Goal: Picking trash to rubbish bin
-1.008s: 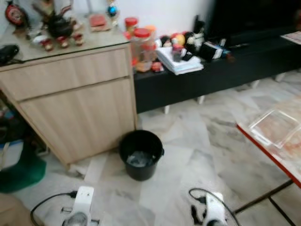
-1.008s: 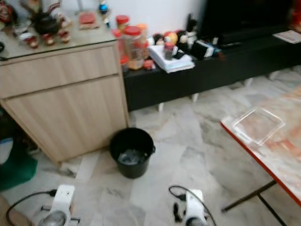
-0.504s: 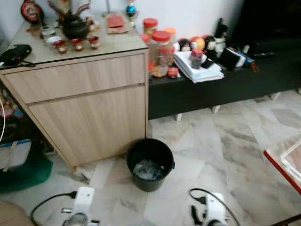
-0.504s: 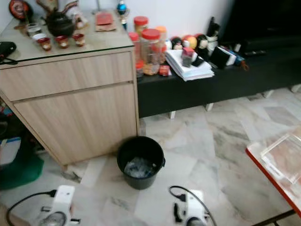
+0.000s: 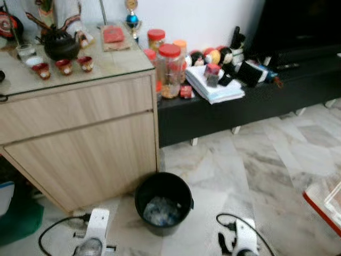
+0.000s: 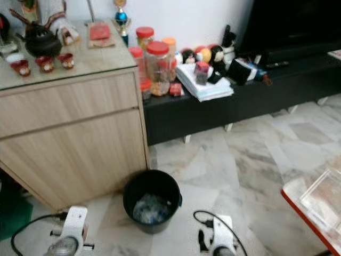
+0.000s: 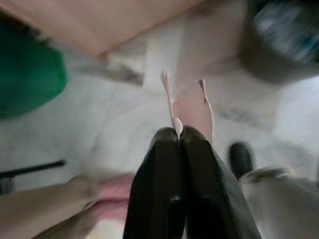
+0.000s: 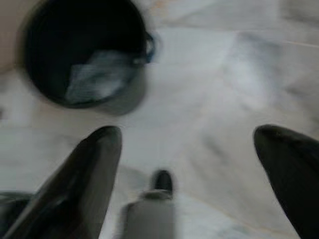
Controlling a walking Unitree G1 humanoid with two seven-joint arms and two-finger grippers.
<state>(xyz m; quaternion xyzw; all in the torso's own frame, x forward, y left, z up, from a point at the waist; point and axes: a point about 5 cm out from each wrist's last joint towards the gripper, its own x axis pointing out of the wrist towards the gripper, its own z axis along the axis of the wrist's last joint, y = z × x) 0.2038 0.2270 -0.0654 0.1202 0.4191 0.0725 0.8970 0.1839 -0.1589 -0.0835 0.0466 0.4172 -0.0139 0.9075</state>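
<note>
A black rubbish bin point(image 5: 163, 202) stands on the marble floor by the wooden cabinet's corner, with crumpled clear trash point(image 5: 159, 210) in it. My left gripper point(image 7: 178, 132) is shut on a thin pale pinkish wrapper point(image 7: 192, 104) that sticks out past its tips. The bin's rim point(image 7: 284, 35) lies blurred beyond it. My right gripper point(image 8: 189, 134) is open wide and holds nothing, low over the floor with the bin point(image 8: 84, 59) ahead of it. Both silver wrists point(image 5: 93, 240) point(image 5: 242, 242) show at the bottom of the eye views, either side of the bin.
The light wooden cabinet point(image 5: 80, 133) with a tea set rises left of the bin. A low black bench point(image 5: 240, 106) behind carries jars and papers. A red-edged table point(image 5: 325, 205) juts in at the right. A green object point(image 5: 18, 224) sits at far left.
The camera has moved: the bin now sits lower and nearer in the picture, and the red table has slid toward the right edge. Both arms have moved along with the camera.
</note>
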